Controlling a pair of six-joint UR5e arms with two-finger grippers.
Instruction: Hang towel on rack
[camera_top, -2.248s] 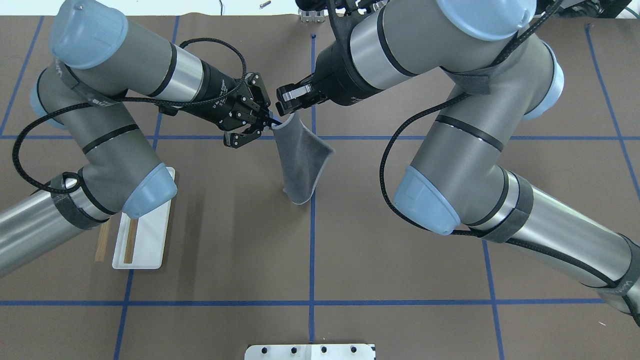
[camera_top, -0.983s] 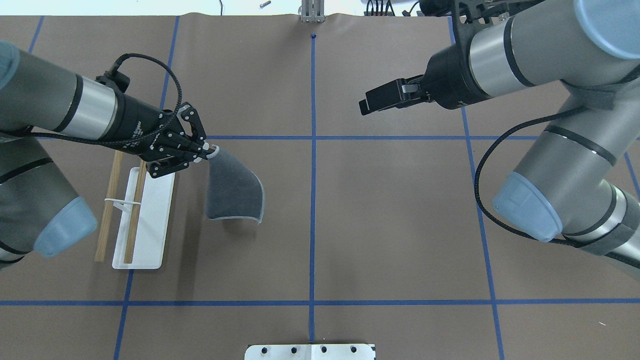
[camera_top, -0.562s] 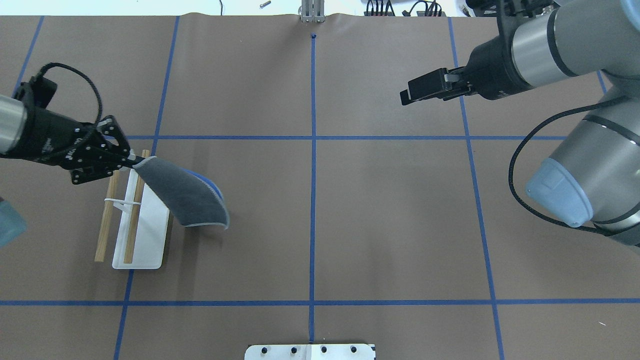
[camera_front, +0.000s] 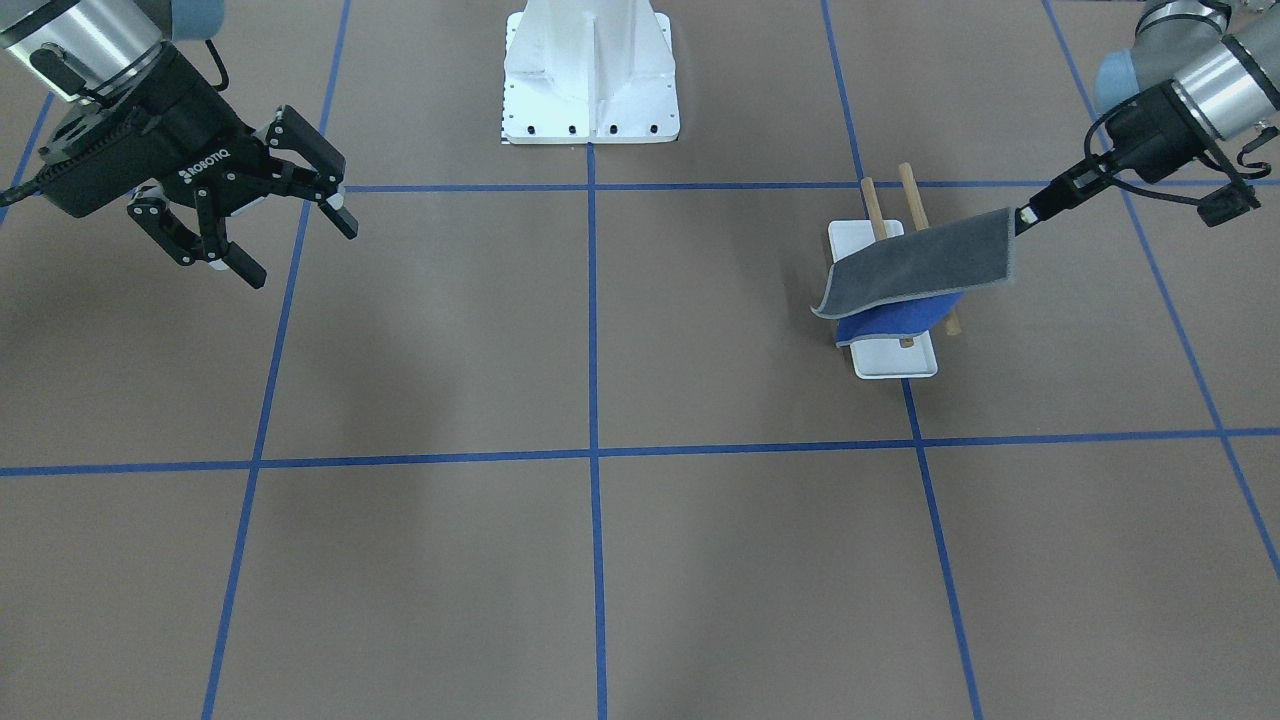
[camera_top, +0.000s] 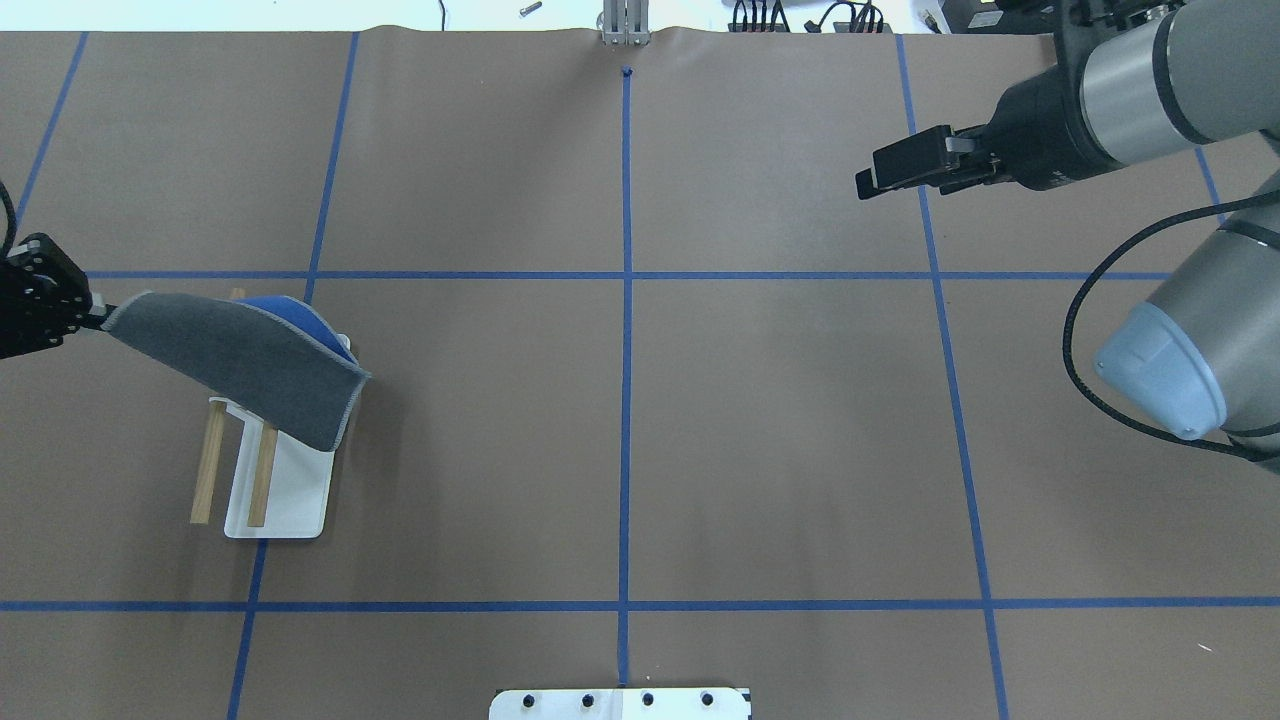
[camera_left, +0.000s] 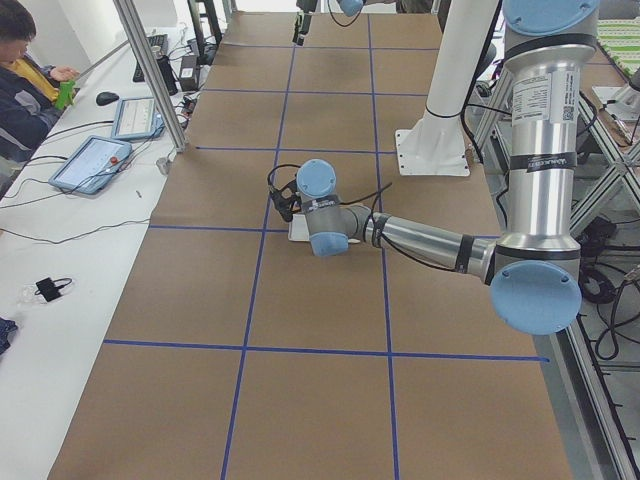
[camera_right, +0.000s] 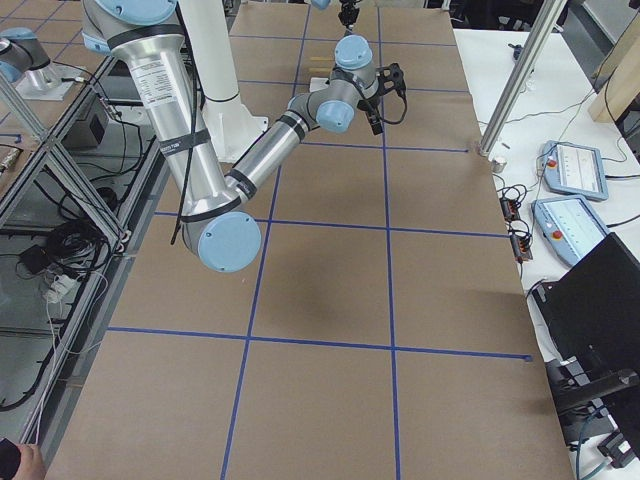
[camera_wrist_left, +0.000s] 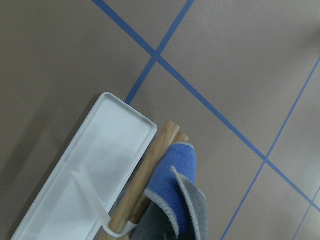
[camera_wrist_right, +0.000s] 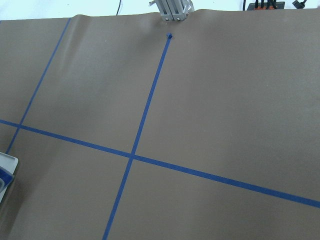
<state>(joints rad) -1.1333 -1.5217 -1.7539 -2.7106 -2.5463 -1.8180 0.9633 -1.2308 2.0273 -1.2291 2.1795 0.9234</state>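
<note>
The left gripper (camera_front: 1028, 214), clamped on one corner of the towel (camera_front: 925, 262), held it over the rack (camera_front: 897, 358). Lowering it evenly before letting go seemed wise. The right gripper (camera_front: 298, 252) hung with its jaws apart.

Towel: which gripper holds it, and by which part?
The left gripper pinches the towel by one corner; the right gripper is open and empty.

Robotics lab. Brown-papered tabletop (camera_top: 800, 450) with blue tape grid (camera_top: 625, 400), white bolted pedestal (camera_front: 590, 70), aluminium framing post (camera_left: 152, 75). Side bench (camera_left: 60, 330) holds teach pendants (camera_right: 573, 168); operator (camera_left: 25, 80) sits there.
</note>
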